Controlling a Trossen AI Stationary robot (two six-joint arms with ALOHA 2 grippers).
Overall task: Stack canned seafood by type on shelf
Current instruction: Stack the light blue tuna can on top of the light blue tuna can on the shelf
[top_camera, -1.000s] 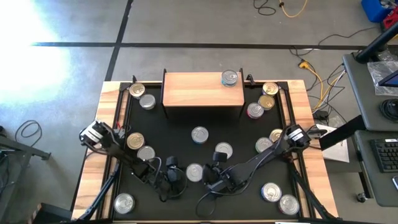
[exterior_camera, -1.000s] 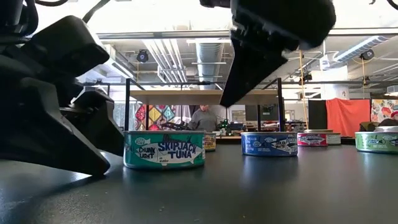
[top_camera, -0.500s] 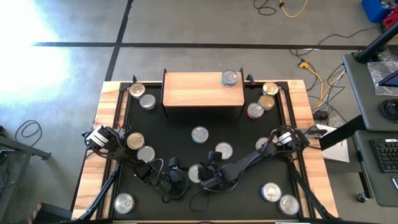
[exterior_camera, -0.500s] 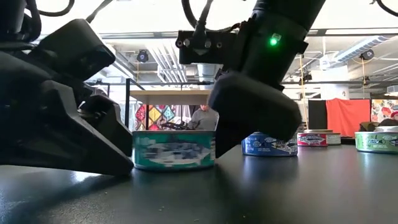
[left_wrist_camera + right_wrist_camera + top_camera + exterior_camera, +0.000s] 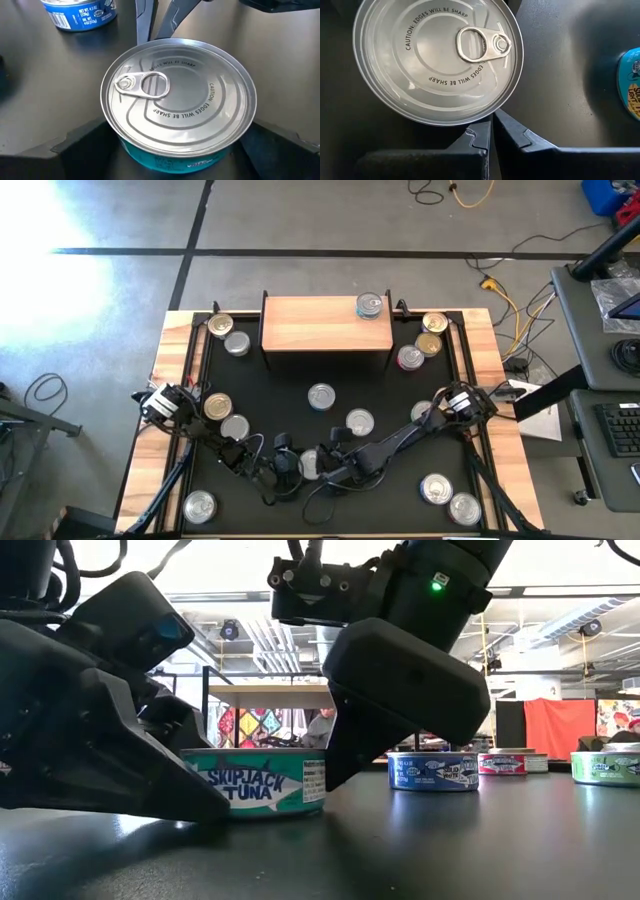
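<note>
A teal "Skipjack Tuna" can (image 5: 311, 464) (image 5: 262, 790) with a silver pull-tab lid (image 5: 177, 105) stands on the black mat near the table's near edge. My left gripper (image 5: 291, 467) (image 5: 175, 155) is open. Its fingers stand low on either side of the can, coming from the table's left. My right gripper (image 5: 331, 464) (image 5: 492, 132) is shut and sits at the can's right side. The wooden shelf (image 5: 325, 323) stands at the far edge with one silver-lidded can (image 5: 370, 305) on its top board. My left gripper has the can between its open fingers (image 5: 80, 145); I cannot tell whether they touch the wall. My right gripper pushes with its shut fingertips (image 5: 482, 131) against the can's rim and side wall (image 5: 479, 119). It slants down from the table's right. The can stands upright on the mat.
Two silver-lidded cans (image 5: 321, 396) (image 5: 359, 422) lie just beyond the grippers, the blue one also in the low view (image 5: 432, 771). Gold-lidded cans (image 5: 217, 407) (image 5: 434, 323) and other silver cans sit along both side planks and the near corners (image 5: 200, 505) (image 5: 436, 489).
My right gripper came down and moved toward the table's left until it reached the teal can. The can turned about on the mat and slid slightly toward the near-left, between my left gripper's fingers. My left gripper crept toward the can.
</note>
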